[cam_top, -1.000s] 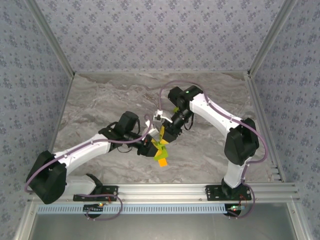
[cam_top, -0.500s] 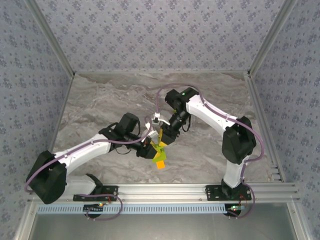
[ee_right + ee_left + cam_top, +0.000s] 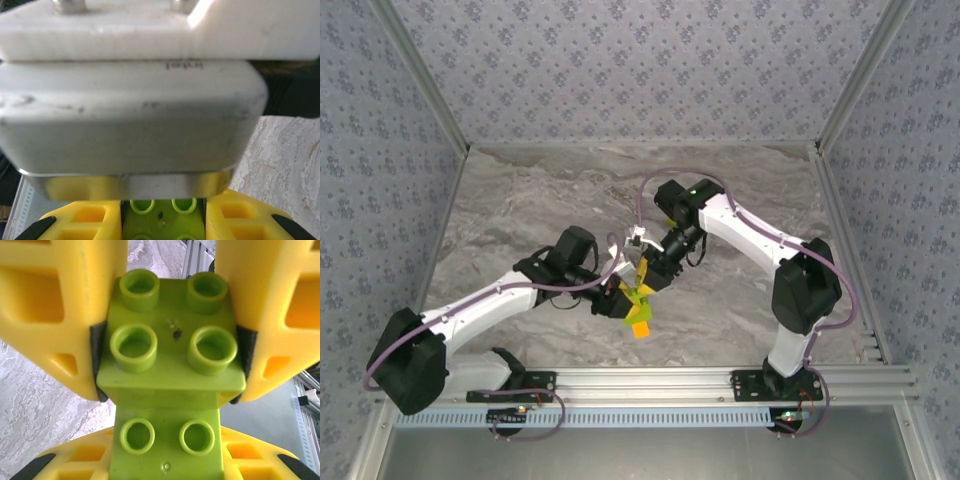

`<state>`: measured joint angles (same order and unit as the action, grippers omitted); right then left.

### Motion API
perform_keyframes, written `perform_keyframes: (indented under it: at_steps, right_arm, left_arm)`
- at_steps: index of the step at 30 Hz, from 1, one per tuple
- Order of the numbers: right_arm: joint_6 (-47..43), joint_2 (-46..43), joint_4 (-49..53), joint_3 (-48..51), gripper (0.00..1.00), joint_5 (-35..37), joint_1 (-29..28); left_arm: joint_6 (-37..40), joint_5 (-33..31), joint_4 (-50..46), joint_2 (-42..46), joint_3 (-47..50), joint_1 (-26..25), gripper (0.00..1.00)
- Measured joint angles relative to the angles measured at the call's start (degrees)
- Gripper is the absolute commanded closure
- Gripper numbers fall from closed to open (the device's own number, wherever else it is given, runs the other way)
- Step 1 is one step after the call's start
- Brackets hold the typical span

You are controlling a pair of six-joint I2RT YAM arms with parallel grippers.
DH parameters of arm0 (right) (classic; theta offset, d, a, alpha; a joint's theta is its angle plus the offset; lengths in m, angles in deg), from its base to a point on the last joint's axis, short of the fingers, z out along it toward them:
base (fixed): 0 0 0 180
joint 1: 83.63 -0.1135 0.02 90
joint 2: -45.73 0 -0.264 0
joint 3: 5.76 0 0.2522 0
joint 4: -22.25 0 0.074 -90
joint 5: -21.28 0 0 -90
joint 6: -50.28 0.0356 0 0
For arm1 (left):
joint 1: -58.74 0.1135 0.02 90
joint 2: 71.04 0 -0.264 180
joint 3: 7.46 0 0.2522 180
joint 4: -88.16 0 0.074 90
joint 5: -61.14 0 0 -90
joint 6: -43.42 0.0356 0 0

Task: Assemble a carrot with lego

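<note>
Carrot (image 3: 639, 308), mid-assembly, centre of the top view, orange brick (image 3: 641, 327) lowest: left gripper (image 3: 170, 365) pinches one lime-green brick (image 3: 172, 305), right gripper (image 3: 162, 222) pinches the adjoining green brick (image 3: 167, 440); final pressing-together judged outstanding.

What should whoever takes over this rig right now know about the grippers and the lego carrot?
Left gripper: shut on a lime-green brick of the carrot.
Right gripper: shut on the adjoining green brick, nose to nose with the left one.
Carrot: held between both grippers above the middle of the table, with the orange brick at its near end.
Done: the green bricks and orange tip look joined.
Left: probably press the held bricks fully home, then set the carrot down. I can't tell how well the joint is seated.
</note>
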<state>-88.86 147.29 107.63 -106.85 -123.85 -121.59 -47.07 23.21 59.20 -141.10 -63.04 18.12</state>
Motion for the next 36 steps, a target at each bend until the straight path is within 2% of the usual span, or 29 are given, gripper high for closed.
perform_keyframes:
  at_steps: [18, 27, 30, 34, 36]
  right_arm:
    - [0.55, 0.61, -0.24, 0.04, 0.74, 0.92, -1.60]
    - [0.63, 1.64, 0.17, -0.31, 0.70, 0.96, -2.21]
    - [0.66, 1.64, 0.26, -0.44, 0.60, 1.14, -2.21]
    - [1.20, 1.62, 0.96, -0.57, 0.39, 2.80, -2.32]
    - [1.31, 1.40, 1.03, -0.57, 0.34, 3.32, -2.03]
  left_arm:
    - [0.04, 0.00, -1.84, 0.81, 0.63, 0.00, 0.78]
    - [0.04, -0.04, -3.28, 0.81, 0.74, 0.00, 0.78]
    - [0.07, -0.04, -3.26, 0.81, 0.74, 0.00, 0.78]
    - [-0.07, 0.02, -1.40, 0.87, 0.59, 0.52, 0.78]
    - [-0.13, -0.04, -0.48, 0.87, 0.50, 0.90, 0.78]
